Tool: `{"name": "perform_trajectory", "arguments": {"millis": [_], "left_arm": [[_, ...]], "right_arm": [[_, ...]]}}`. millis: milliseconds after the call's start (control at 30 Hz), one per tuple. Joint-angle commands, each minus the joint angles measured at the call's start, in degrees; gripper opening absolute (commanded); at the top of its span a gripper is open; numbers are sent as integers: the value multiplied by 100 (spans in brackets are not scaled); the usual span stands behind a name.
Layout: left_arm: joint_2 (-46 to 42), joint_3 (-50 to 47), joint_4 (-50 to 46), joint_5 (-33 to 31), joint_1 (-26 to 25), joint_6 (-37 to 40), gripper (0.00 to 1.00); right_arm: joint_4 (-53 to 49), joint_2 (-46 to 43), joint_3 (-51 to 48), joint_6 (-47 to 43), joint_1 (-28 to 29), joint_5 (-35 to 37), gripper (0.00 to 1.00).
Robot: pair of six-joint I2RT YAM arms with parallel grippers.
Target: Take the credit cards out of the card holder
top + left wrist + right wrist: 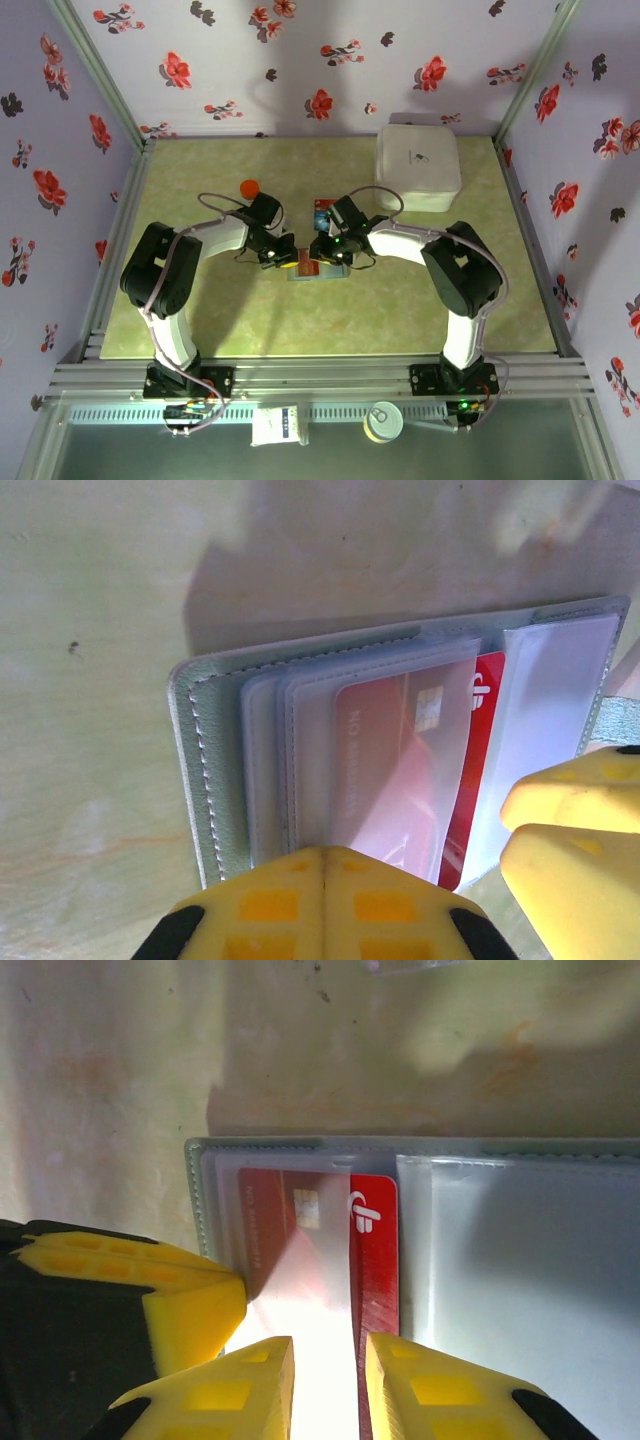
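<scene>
The grey-blue card holder [318, 272] lies open on the green table, its stitched edge [205, 770] to the left in the left wrist view. The red card [372, 1250] sits partly out of a clear sleeve, with its right strip bare. My left gripper [325, 858] is shut, its tips pressing on the sleeves at the holder's near edge. My right gripper [330, 1360] is open, one finger on each side of the sleeve's edge and the card's bare strip. The blue card [321, 212] lies on the table just behind both grippers.
A large white square box [418, 165] stands at the back right. A small orange ball [250, 187] lies behind the left arm. Flowered walls close in the table on three sides. The two grippers' fingers [570, 820] are almost touching over the holder.
</scene>
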Motion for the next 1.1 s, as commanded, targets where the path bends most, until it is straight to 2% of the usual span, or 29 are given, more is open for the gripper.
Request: {"name": "perform_trajectory", "arguments": {"millis": [0,233,500,1067], "left_arm": [[240,-1,-181,-165,32,187,0],[289,72,-245,-188,78,222,0],[336,125,-278,-161,78,235,0],[373,129,-247,-122,78,222,0]], "right_arm": [[109,148,-86,75,-78,-112,25],[90,260,-114,70,-132,-127,26],[695,285,-233,287,-141,-538,23],[941,57,-424,418,-161,-585,17]]}}
